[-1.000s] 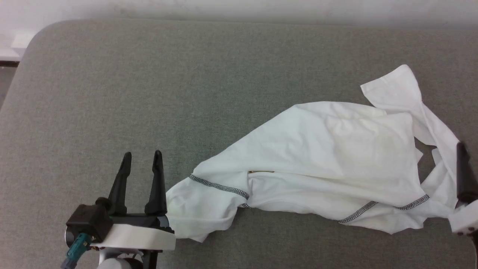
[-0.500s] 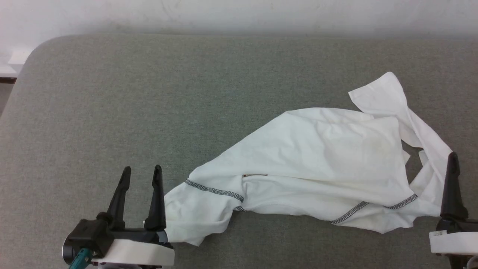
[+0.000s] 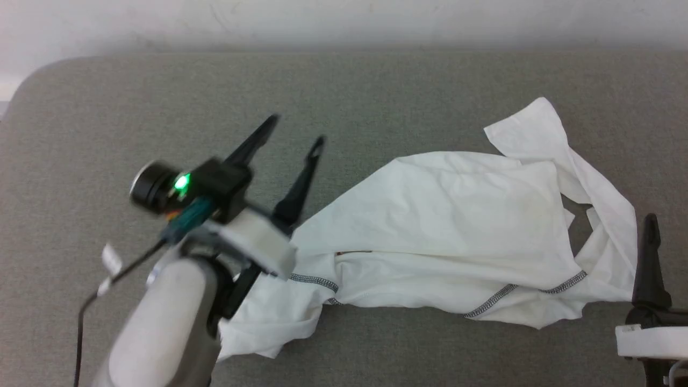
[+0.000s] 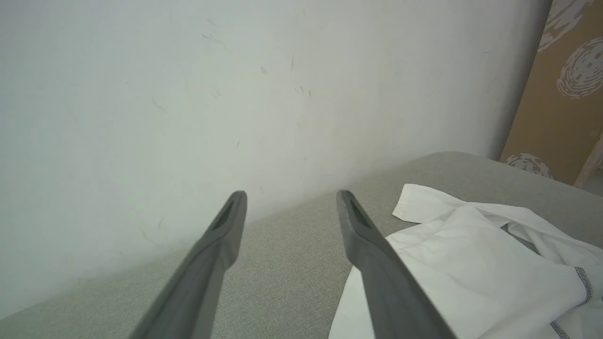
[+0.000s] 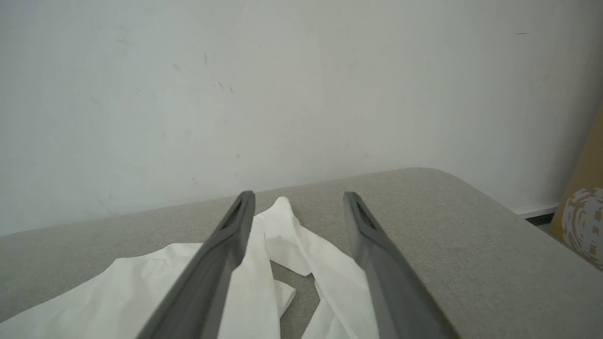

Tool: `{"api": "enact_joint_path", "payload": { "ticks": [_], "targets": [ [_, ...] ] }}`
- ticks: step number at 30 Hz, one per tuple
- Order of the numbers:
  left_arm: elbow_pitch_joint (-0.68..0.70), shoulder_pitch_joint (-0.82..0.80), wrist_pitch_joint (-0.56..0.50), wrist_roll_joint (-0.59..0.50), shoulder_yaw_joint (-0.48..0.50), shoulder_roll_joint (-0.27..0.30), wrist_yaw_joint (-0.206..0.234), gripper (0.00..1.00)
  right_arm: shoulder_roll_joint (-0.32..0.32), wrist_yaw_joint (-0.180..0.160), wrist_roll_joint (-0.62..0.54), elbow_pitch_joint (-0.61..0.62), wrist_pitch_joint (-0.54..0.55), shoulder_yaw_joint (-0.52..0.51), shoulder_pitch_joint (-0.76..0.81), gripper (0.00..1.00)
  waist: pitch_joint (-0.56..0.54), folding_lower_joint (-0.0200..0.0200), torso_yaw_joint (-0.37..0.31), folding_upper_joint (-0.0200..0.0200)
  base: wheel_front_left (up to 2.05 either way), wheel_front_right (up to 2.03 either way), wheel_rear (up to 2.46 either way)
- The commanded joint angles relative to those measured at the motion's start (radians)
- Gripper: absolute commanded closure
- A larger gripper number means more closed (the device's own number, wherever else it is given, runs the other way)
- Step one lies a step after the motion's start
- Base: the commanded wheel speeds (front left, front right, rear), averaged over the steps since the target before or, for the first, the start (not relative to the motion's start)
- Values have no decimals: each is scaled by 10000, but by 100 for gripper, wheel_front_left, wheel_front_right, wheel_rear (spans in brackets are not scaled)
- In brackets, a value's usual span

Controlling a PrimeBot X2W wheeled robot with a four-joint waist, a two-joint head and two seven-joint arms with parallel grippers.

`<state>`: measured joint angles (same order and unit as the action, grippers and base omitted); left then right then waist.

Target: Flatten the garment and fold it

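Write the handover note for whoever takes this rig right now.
Left pincer: open, empty, in the air by the left end of the garment.
Right pincer: open, empty, at its right end.
Garment: crumpled on the grey padded surface, with a twisted strip of cloth at the right.
Done: nothing flattened or folded yet.
Left: spread it flat, then fold.

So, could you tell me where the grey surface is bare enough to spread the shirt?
Bare: the grey surface left of the left gripper, and the strip along the wall behind the shirt. Crowded: the right half, where the shirt lies bunched beside the right gripper.
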<state>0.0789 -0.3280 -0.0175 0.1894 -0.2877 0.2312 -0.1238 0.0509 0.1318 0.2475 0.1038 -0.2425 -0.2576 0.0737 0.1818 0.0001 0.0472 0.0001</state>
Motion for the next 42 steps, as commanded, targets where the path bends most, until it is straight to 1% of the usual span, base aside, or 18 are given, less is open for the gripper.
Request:
{"api": "enact_joint_path", "payload": {
  "ticks": [1,4,7,9,10,14,17,18,22,27,28,29,31,33,37,40,42],
  "targets": [
    [-157,-1145,-771,539,-827,315,-61,0,-7,-11,90,-89,-85,48,-211,0,330,-1,-242,-1,0,0,0],
    [-502,-2798,-1904,1254,-2329,1070,-65,0,-7,-11,225,-172,-108,244,-363,0,718,-1,-554,-1,0,0,0],
    [-948,-3917,-2905,2691,-3326,1241,-66,0,-7,-11,366,-255,-135,387,-491,0,1100,-1,-866,-1,0,0,0],
    [-1192,-4476,-3537,3571,-3755,1390,-67,0,-7,-11,472,-313,-152,483,-586,0,1389,-1,-1117,-1,0,0,0],
    [-1268,-4746,-3844,3893,-4080,1539,-67,0,-7,-11,518,-339,-160,511,-633,0,1518,-1,-1230,-1,0,0,0],
    [-1623,-5439,-4817,5043,-4893,2146,-67,0,-7,-11,710,-414,-182,611,-822,0,2049,-1,-1686,-1,0,0,0],
    [-1871,-5574,-5537,5833,-5277,2646,-68,0,-7,-11,857,-385,-188,647,-993,0,2408,-1,-2002,-1,0,0,0],
    [-1871,-5574,-5537,5833,-5277,2646,-68,0,-7,-11,857,-385,-188,647,-993,0,2408,-1,-2002,-1,0,0,0],
    [-2057,-5505,-6192,6705,-5372,3218,-68,0,-7,-11,1064,-311,-190,655,-1174,0,2830,-1,-2331,-1,0,0,0],
    [-2235,-5247,-6654,7300,-5449,3582,-68,0,-7,-11,1230,-306,-191,671,-1298,0,3150,-1,-2523,-1,0,0,0],
    [-2213,-5204,-6732,7354,-5547,3628,-68,34,-7,-11,1246,-314,-191,674,-1319,0,3176,-1,-2540,-1,0,0,0],
    [-2182,-5184,-6740,7373,-5627,3676,-68,100,-7,-11,1262,-325,-191,669,-1345,0,3196,-1,-2550,-1,0,0,0],
    [-2158,-5154,-6725,7444,-5755,3737,-68,100,-7,-11,1278,-347,-192,651,-1409,0,3196,-1,-2543,-1,0,0,0],
    [-2214,-5174,-6496,7503,-5690,3731,-68,100,-7,-11,1273,-359,-192,618,-1464,0,3144,-1,-2480,-1,0,0,0],
    [-2250,-5440,-5879,7109,-5697,3822,-68,100,-7,-11,1211,-369,-192,560,-1537,0,2960,-1,-2284,-1,0,0,0],
    [-2320,-5620,-5301,6984,-5434,3800,-52,100,-7,-11,1161,-400,-192,536,-1546,0,2749,-1,-2096,-1,0,0,0],
    [-2298,-5800,-4879,6883,-5185,3770,37,100,-7,-11,1136,-425,-192,518,-1531,0,2583,-1,-1961,-1,0,0,0]
  ]
}}
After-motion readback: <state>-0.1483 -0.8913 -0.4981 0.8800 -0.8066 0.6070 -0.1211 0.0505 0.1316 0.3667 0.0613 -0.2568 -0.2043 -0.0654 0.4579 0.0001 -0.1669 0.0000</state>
